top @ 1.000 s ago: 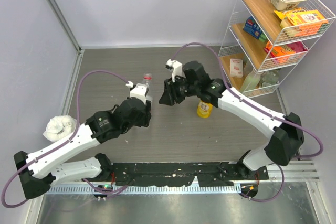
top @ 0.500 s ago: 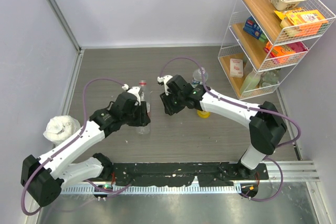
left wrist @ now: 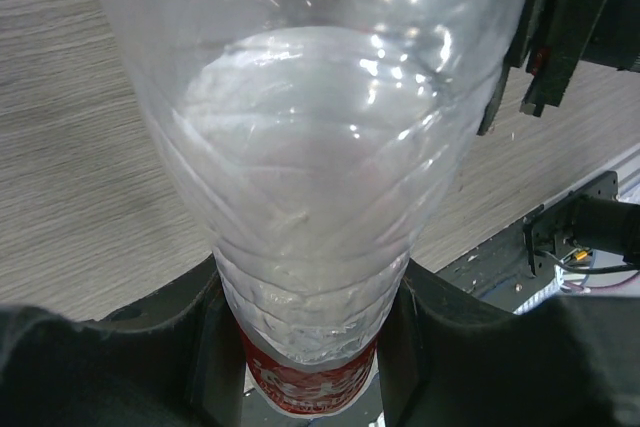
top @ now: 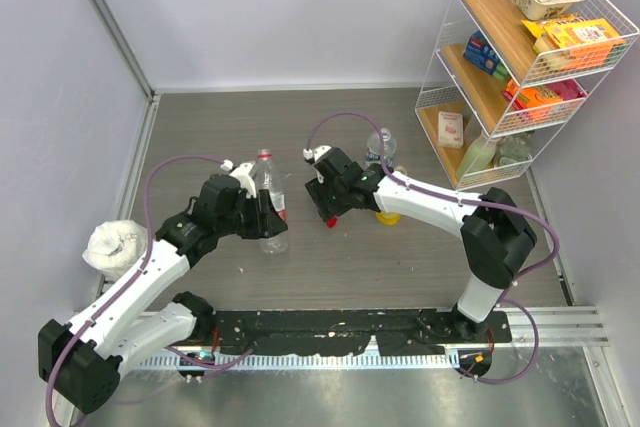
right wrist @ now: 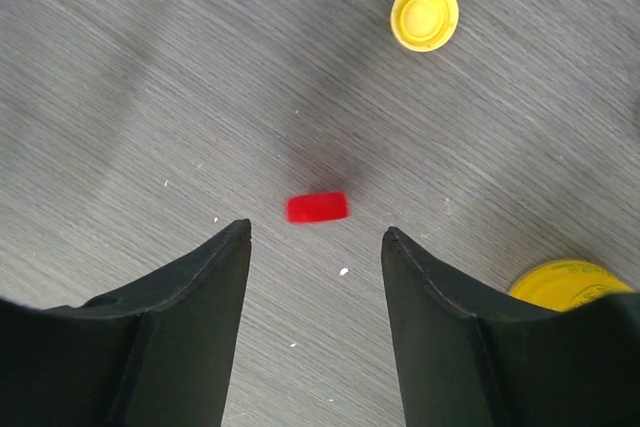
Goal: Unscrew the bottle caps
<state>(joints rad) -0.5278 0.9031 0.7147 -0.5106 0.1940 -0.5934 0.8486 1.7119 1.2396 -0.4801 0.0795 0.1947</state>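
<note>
My left gripper [top: 262,213] is shut on the clear bottle with the red label [top: 268,197]. The bottle's open neck points to the far side and has no cap on it. In the left wrist view the bottle [left wrist: 310,147] fills the frame between the fingers of my left gripper [left wrist: 310,292]. The red cap [top: 329,222] is on the table just below my open, empty right gripper [top: 328,209]. In the right wrist view the red cap [right wrist: 317,207], slightly blurred, shows just beyond the tips of my right gripper [right wrist: 315,235]. A yellow cap [right wrist: 424,15] lies farther off. The yellow bottle [top: 388,215] and the blue-labelled bottle [top: 381,144] stand behind the right arm.
A wire shelf rack [top: 510,57] with food packs stands at the back right. A crumpled white cloth [top: 113,242] lies at the left by the left arm. The yellow bottle's edge [right wrist: 570,282] shows at the right of the right wrist view.
The left arm has lowered the bottle towards the table. The right gripper has moved down, and the red cap is now off the bottle and on the table.
</note>
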